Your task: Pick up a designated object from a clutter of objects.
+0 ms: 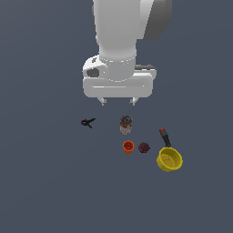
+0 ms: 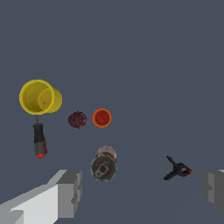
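The designated object, a small dark maroon bumpy ball [image 1: 144, 147] [image 2: 77, 119], rests on the floor between the orange cup [image 1: 129, 146] [image 2: 102, 118] and the yellow cup [image 1: 169, 159] [image 2: 39, 97]. My gripper [image 1: 118, 101] [image 2: 142, 188] hangs open high above the clutter, back from the ball and nearer the grey-topped canister [image 1: 126, 124] [image 2: 104, 164]. Nothing sits between its fingers [image 2: 70, 192]. The black-and-red clamp [image 1: 88, 122] [image 2: 177, 169] lies apart, toward the exterior view's left.
A dark, red-tipped tool lies beside the yellow cup. A flat dark grey floor [image 1: 45, 182] runs all around the small group of items.
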`<state>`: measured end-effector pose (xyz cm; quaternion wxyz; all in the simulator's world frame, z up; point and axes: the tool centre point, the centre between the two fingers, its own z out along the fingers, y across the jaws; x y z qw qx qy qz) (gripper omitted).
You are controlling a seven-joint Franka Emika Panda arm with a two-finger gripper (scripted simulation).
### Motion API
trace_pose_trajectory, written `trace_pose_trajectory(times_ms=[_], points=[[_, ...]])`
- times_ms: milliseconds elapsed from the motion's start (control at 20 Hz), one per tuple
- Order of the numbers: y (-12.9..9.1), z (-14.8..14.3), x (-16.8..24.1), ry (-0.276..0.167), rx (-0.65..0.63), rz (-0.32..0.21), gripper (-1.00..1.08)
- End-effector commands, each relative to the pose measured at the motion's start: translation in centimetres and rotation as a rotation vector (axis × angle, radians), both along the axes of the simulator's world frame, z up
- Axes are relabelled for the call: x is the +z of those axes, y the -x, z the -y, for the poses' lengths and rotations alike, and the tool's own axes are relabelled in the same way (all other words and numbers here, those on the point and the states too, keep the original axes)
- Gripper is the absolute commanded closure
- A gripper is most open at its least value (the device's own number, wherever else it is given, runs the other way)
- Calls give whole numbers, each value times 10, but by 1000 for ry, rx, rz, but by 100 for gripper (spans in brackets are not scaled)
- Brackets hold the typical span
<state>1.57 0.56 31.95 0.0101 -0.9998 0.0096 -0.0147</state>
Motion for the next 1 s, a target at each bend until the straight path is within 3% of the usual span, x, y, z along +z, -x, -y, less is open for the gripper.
trace_pose_trajectory(times_ms=[0,450,950], points=[[0,0,0,0,0,0,-92],[2,-29,1,-30,24,-13,-92],[-1,-32,-6,-30,-6,-15,-92]])
